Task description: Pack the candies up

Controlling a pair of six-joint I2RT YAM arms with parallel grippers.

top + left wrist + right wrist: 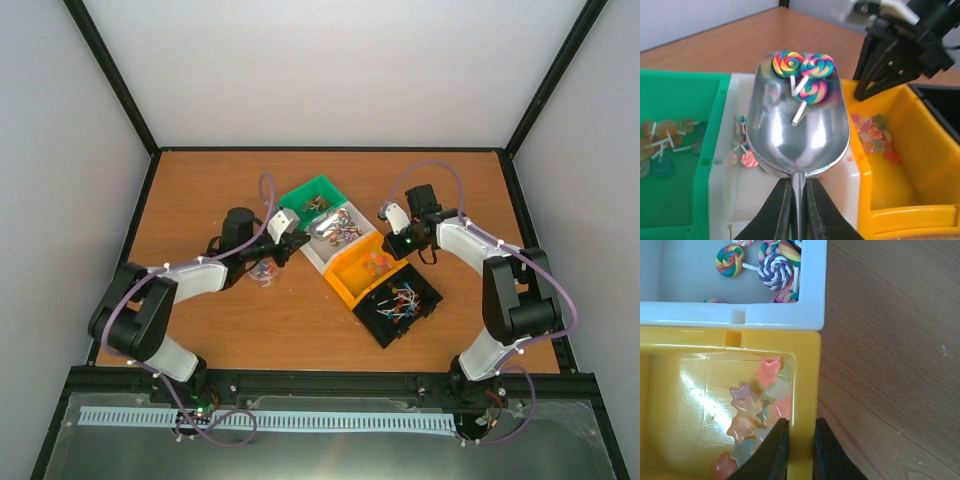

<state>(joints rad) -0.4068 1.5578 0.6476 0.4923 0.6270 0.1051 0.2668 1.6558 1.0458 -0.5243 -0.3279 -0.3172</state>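
Note:
My left gripper (797, 182) is shut on the handle of a metal scoop (800, 135), held above the white bin (740, 200). Three rainbow swirl lollipop candies (812, 87) lie at the scoop's far end. More swirl candies (775, 272) lie in the white bin, and pastel star candies (755, 410) sit in the yellow bin (807, 370). My right gripper (801, 422) is shut on that bin's side wall, one finger inside and one outside. From above, the left gripper (290, 240) and the right gripper (392, 222) flank the row of bins.
A green bin (300, 195) with flat round lollipops, the white bin (318, 258), the yellow bin (345, 283) and a black bin (425, 300) with stick candies form a diagonal row. A small clear jar (263, 272) stands beside the left arm. Black frame rails edge the table.

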